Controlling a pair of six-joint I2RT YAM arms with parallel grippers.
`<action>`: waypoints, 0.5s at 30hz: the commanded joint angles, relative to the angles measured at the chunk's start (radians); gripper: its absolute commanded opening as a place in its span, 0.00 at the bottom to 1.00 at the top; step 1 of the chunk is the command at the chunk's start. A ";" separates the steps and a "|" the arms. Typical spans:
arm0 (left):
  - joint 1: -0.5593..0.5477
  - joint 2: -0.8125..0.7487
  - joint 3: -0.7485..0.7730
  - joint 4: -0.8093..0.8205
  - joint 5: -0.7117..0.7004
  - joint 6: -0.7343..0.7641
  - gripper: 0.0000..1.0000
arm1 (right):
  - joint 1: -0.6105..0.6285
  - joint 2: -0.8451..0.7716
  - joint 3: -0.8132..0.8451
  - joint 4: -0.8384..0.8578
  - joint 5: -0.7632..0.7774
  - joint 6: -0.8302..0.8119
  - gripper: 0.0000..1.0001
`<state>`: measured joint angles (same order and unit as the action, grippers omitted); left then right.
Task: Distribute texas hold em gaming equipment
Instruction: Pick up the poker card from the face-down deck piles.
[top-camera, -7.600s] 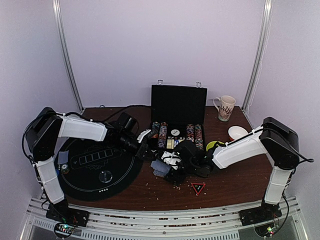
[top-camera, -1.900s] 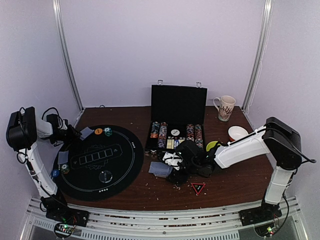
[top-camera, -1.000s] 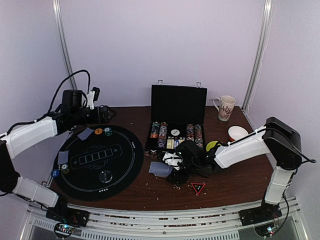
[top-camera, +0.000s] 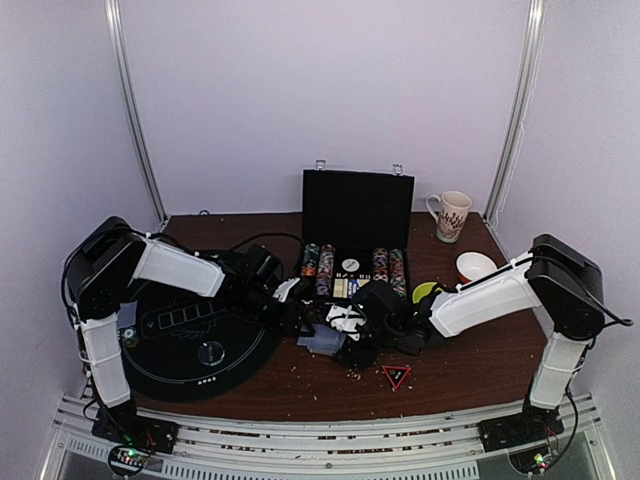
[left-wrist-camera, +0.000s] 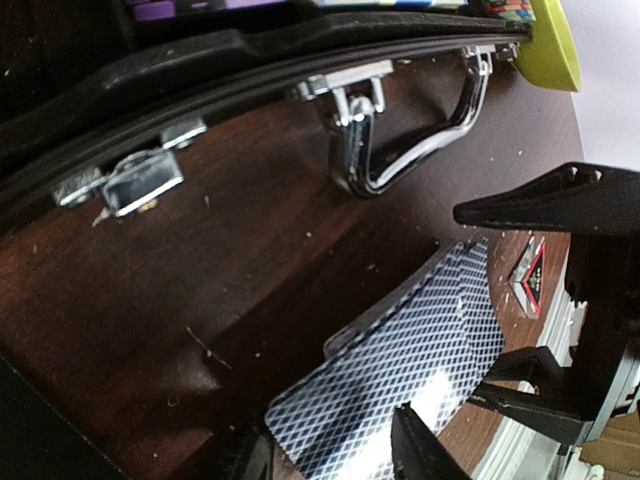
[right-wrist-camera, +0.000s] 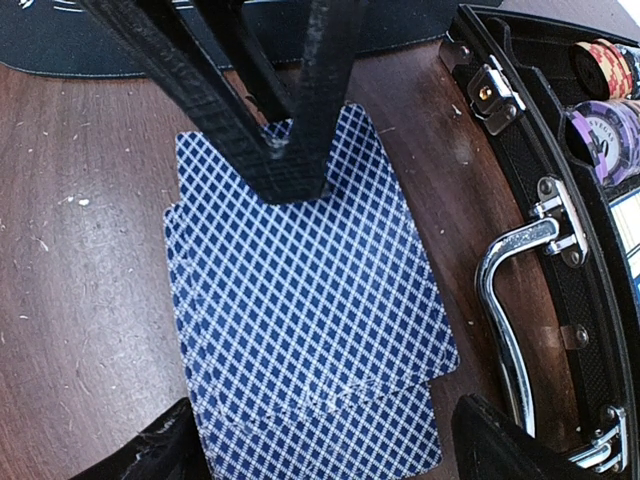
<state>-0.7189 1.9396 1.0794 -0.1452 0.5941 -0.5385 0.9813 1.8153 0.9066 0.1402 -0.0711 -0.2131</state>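
- Lying face down on the brown wooden desk (right-wrist-camera: 80, 250), the small fanned stack of blue diamond-backed playing cards (right-wrist-camera: 300, 300) sits just in front of the open black chip case (right-wrist-camera: 560, 250), beside its chrome handle (right-wrist-camera: 505, 300).
- The left tool (left-wrist-camera: 335, 455) meets the stack's edge with a finger on either side of a corner; I cannot tell whether they are pinching a card.
- The right tool (right-wrist-camera: 320, 450) hovers over the stack, fingers spread wide to both sides.
- The step in hand, I judge, is lifting a card to deal. Next comes a firm pinch on the top card alone, then a carry to the round black felt mat (top-camera: 190, 340).
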 joint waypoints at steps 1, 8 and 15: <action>0.005 -0.004 0.017 0.037 0.018 -0.012 0.37 | -0.004 -0.002 -0.041 -0.088 0.022 -0.011 0.87; 0.016 -0.035 -0.003 0.003 -0.019 0.028 0.11 | -0.004 0.002 -0.042 -0.083 0.019 -0.006 0.87; 0.044 -0.065 -0.026 0.001 -0.020 0.043 0.02 | -0.004 -0.004 -0.044 -0.089 0.028 -0.008 0.87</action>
<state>-0.6945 1.9259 1.0641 -0.1478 0.5808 -0.5209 0.9813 1.8103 0.8974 0.1463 -0.0708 -0.2104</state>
